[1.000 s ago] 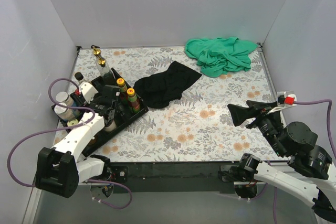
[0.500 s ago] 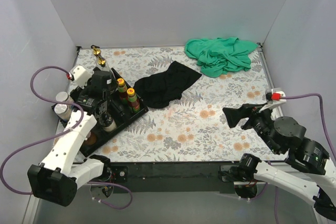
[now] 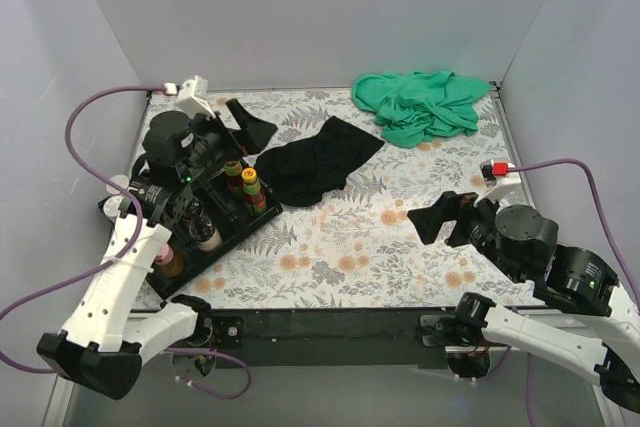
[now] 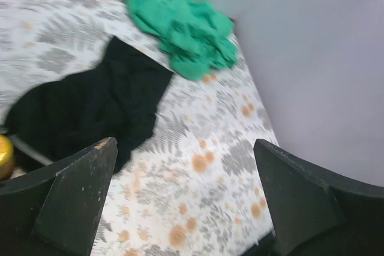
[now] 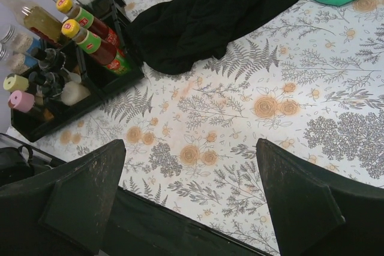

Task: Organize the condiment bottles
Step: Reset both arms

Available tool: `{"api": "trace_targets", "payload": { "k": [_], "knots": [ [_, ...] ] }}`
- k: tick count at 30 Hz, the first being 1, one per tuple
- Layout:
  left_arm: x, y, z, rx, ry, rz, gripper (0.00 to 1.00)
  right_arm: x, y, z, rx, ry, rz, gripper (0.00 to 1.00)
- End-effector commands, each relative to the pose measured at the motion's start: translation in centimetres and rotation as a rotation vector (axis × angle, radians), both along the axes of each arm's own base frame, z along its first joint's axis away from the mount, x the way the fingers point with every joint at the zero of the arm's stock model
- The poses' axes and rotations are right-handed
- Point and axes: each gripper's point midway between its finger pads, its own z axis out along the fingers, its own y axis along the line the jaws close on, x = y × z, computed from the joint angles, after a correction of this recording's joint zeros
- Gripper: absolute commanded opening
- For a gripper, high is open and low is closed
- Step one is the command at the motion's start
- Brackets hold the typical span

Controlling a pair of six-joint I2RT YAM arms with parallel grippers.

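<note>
At the far left, the black tray (image 3: pixel 240 230) sits on the tabletop (image 3: pixel 380 247) with the condiment bottles (image 3: pixel 247 187) standing upright in its compartments. Seen from the right wrist, two red sauce bottles (image 5: pixel 96 43) share the compartment at the tray's right end. A pink-lidded shaker (image 5: pixel 21 101) and a yellow-lidded shaker (image 5: pixel 15 82) stand side by side nearer the left, so like seems grouped with like. No bottle shows loose on the tabletop, and I judge the sorting close to finished.

The left end effector (image 3: pixel 250 119) hovers above the tray's far end, aimed out over the black cloth (image 3: pixel 315 162). Its fingers are spread wide with nothing between them. That height probably keeps it clear of the caps.

The black cloth lies just beside the tray's right end. The green cloth (image 3: pixel 420 102) is bunched in the far right corner, well apart from everything else.

The right end effector (image 3: pixel 432 215) hangs over the near right of the tabletop, well apart from the tray. It is also wide open and empty, and it faces the tray as if waiting.
</note>
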Motion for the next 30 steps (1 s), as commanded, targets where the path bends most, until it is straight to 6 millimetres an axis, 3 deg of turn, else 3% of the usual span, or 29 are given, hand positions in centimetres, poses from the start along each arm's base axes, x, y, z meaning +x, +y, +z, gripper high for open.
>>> {"api": "trace_targets", "payload": {
  "k": [1, 5, 6, 12, 30],
  "knots": [
    [-5.9, -7.5, 1.7, -0.015, -0.108, -0.426, 0.98, -0.4, -0.8, 1.9, 0.064, -0.018, -0.013, 0.99],
    [-9.5, -10.7, 0.0, -0.058, -0.107, -0.583, 0.98, 0.0, -2.0, 2.7, 0.022, -0.055, -0.051, 0.99],
    [-10.6, -11.5, -1.1, -0.072, -0.083, -0.623, 0.98, 0.1, -2.0, 2.8, 0.013, -0.057, -0.054, 0.99],
    [-14.2, -12.5, -0.2, -0.183, -0.133, -0.694, 0.98, 0.2, -1.9, 3.7, 0.027, -0.064, -0.055, 0.99],
    [-14.4, -12.0, 0.1, -0.185, -0.154, -0.671, 0.98, 0.5, -1.9, 3.9, 0.03, -0.064, -0.073, 0.99]
  ]
}}
